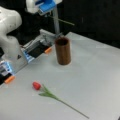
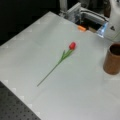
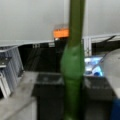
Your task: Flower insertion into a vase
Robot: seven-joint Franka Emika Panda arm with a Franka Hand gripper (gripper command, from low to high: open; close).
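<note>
The vase is a plain dark-brown, wood-like cylinder standing upright, mouth open. Above it, the gripper holds a green stem. A red tulip lies on the surface.

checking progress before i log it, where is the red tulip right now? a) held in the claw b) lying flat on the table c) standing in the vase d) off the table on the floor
b: in both front views the red tulip lies flat on the table, apart from the vase, whose mouth holds nothing visible.
</note>
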